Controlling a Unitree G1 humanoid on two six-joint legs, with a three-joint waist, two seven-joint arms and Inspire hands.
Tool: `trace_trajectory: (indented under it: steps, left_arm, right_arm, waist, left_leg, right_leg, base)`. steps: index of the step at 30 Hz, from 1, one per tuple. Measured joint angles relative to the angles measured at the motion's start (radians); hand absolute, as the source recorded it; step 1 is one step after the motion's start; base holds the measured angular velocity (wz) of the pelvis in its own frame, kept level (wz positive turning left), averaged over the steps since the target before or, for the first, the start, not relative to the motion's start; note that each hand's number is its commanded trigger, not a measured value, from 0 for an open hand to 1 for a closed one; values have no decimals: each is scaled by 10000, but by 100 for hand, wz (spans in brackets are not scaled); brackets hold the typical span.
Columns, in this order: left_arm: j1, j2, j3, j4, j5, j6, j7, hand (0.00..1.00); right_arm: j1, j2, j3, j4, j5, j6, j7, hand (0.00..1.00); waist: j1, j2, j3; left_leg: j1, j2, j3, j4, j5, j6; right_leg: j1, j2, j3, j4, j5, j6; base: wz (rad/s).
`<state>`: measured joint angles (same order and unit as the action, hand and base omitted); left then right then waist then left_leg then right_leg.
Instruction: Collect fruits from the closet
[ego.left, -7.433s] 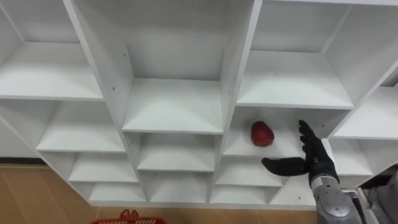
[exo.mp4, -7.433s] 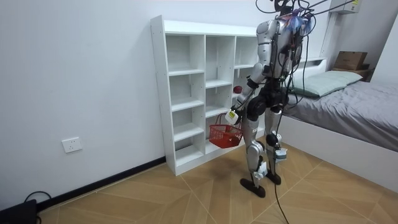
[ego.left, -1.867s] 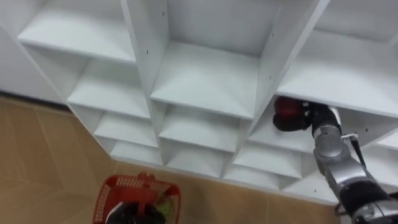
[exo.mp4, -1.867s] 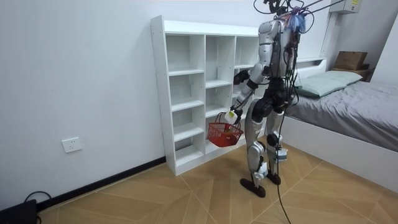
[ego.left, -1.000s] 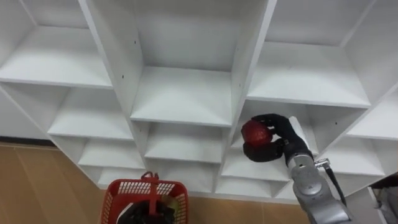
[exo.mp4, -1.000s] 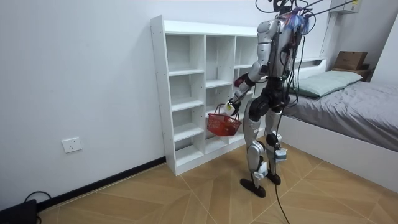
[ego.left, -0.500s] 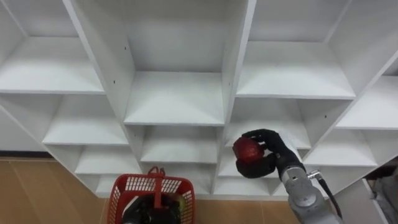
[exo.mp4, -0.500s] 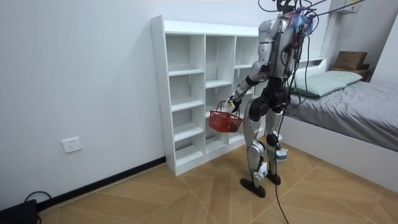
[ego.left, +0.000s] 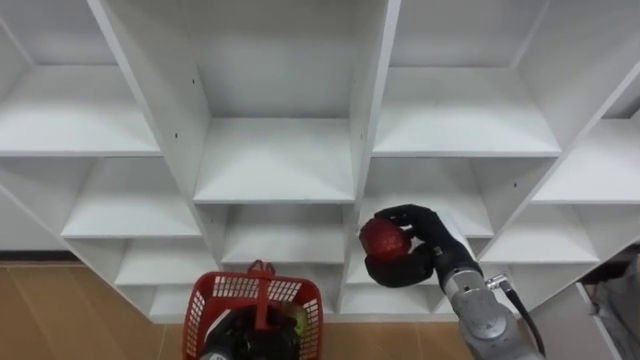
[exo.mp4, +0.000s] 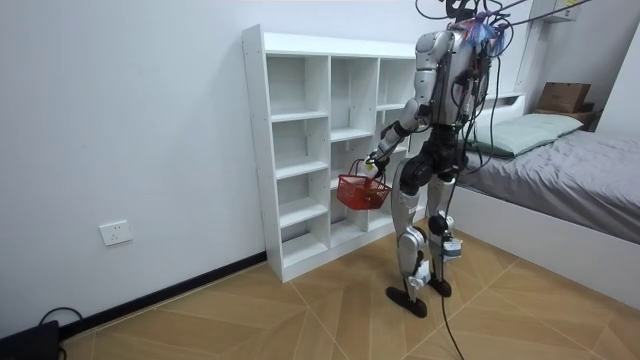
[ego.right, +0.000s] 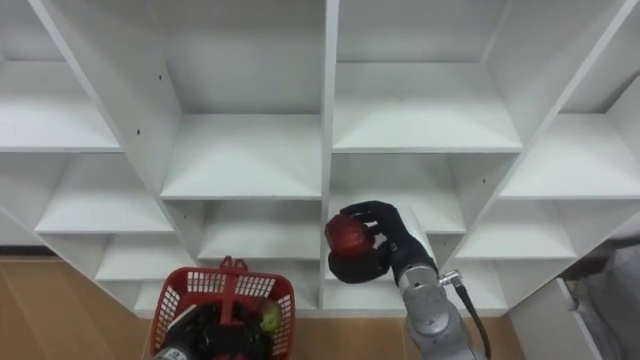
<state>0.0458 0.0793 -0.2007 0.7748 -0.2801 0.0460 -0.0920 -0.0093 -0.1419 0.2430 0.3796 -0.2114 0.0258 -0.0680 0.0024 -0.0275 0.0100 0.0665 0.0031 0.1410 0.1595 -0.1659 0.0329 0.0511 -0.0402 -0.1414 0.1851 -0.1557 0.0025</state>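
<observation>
As it stands before the white closet (ego.left: 280, 160), I log the scene as follows.

- **Red fruit (ego.left: 384, 238):** off its shelf, held in front of the closet's upright between the middle and right columns, low down.
- **Right hand (ego.left: 428, 248):** fingers and thumb curled tight round the red fruit.
- **Red basket (ego.left: 300, 292):** in front of the closet's lower middle shelves, below and left of the red fruit and apart from it.
- **Left hand (exo.mp4: 376, 158):** closed on the basket's handle, with the basket hanging under it.
- **In the basket:** a green fruit (ego.left: 296, 320) and dark things I cannot make out.
- **Around the closet:** a bed (exo.mp4: 580, 170) lies to the robot's right, beside the closet. A wall socket (exo.mp4: 117, 233) sits low on the wall, at the room view's left of the closet.
- **Changes:** some seconds back the red fruit lay on a right-column shelf, with the right hand open beside it. The basket then hung near thigh height and has since come up a little.
</observation>
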Motion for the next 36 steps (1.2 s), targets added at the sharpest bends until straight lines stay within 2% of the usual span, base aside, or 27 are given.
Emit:
trace_trajectory:
  steps: [6, 11, 14, 17, 19, 22, 32, 36]
  left_arm:
    - [-7, -113, -8, -120, -4, -1, -36, 100]
    - [-11, -150, -39, -176, -14, -6, -34, 100]
    - [-11, -134, -128, -175, -12, -5, 5, 100]
    - [-11, -130, -310, -176, -12, -5, 10, 100]
    - [-11, -131, -434, -176, -5, -5, 8, 100]
    - [-11, -139, -556, -176, -5, -5, 3, 100]
    - [-19, -73, -779, -176, -3, -5, -33, 100]
    - [-19, -76, -786, -172, -3, -4, -37, 100]
  right_arm:
    - [3, 46, 104, -115, -48, 0, 335, 100]
    - [14, 139, 209, -81, -21, 0, 378, 100]
    - [116, 143, 303, -77, -11, 1, 384, 100]
    - [209, 150, 494, -60, -8, 136, 511, 100]
    - [214, 174, 529, 31, 17, 205, 669, 100]
    - [224, 174, 529, 66, 18, 216, 725, 100]
    - [222, 178, 974, 837, -4, 232, 894, 100]
    - [222, 173, 1174, 1016, -35, 393, 1138, 100]
  waist:
    - [20, 71, -78]
    - [24, 84, -80]
    - [40, 80, -70]
    - [51, 76, -24]
    - [58, 59, 36]
    - [76, 11, 70]
    - [130, 10, 66]
    - [204, 15, 60]
  left_leg:
    - [1, 2, 5, 0, 0, 0]
    - [22, 7, 6, 0, 0, 0]
    - [24, 6, 6, -2, -2, 1]
    - [24, 8, 6, -2, -8, -3]
    - [6, 7, 8, -2, -12, -4]
    - [-14, 12, 9, -2, -30, -9]
    - [-25, 24, 20, 2, -71, -19]
    - [-30, 27, 20, 31, -78, -18]
  right_leg:
    - [5, -1, 0, 5, 0, 0]
    - [21, 5, 5, 14, 1, -1]
    - [20, 3, 3, 15, 1, -1]
    - [14, 7, 6, 15, 1, -1]
    - [-3, 7, 7, 12, 1, -1]
    - [-15, 15, 8, -3, 0, -1]
    - [-15, 27, 13, -25, -2, 3]
    - [-8, 29, 13, -26, -2, 2]
  base:
    - [0]
    - [0]
    - [0]
    - [0]
    - [0]
    - [0]
    - [0]
    - [0]
